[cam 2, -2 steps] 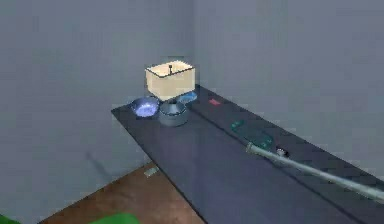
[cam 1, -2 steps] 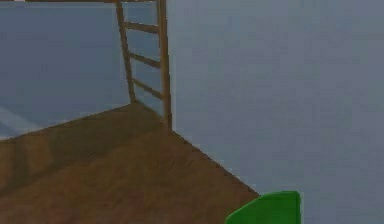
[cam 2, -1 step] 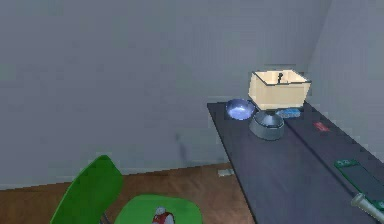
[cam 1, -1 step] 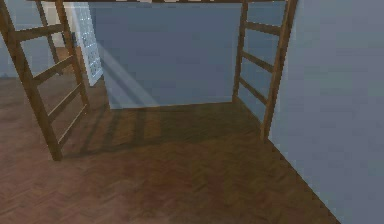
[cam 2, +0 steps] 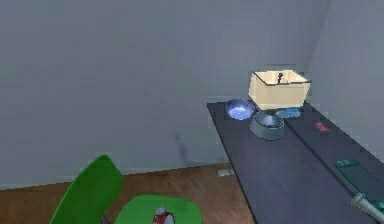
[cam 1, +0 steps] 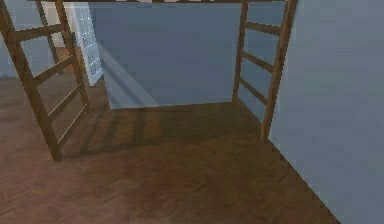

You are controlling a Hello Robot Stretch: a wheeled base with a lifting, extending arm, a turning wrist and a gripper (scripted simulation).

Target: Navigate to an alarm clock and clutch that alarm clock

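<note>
Alarm clock: a small rounded blue thing (cam 2: 238, 109) may be it, but it is too small to tell for sure. It is sitting at the far corner of the dark desk (cam 2: 290, 180), on the side toward the arm side view's left, close to the grey wall (cam 2: 120, 80). A lamp (cam 2: 277, 95) with a square cream shade and a round grey base is standing just beside it, toward the view's right, near the desk's far edge. Farther along, a small red thing (cam 2: 322, 127) is lying by the desk's right edge, and a small teal thing (cam 2: 346, 163) is lying nearer along that same edge. A green chair (cam 2: 88, 192) is standing on the wooden floor well apart from the desk's left edge, with a small red and white thing (cam 2: 158, 213) resting on its seat.

In the forward view, a wooden frame with ladder-like rungs is rising at the left (cam 1: 48, 85) and at the right (cam 1: 262, 62), and a blue-grey wall is standing behind it. A white panelled door (cam 1: 90, 45) is showing past the left rungs. Brown plank flooring (cam 1: 180, 180) is running underneath.

The end effector's state cannot be told.
</note>
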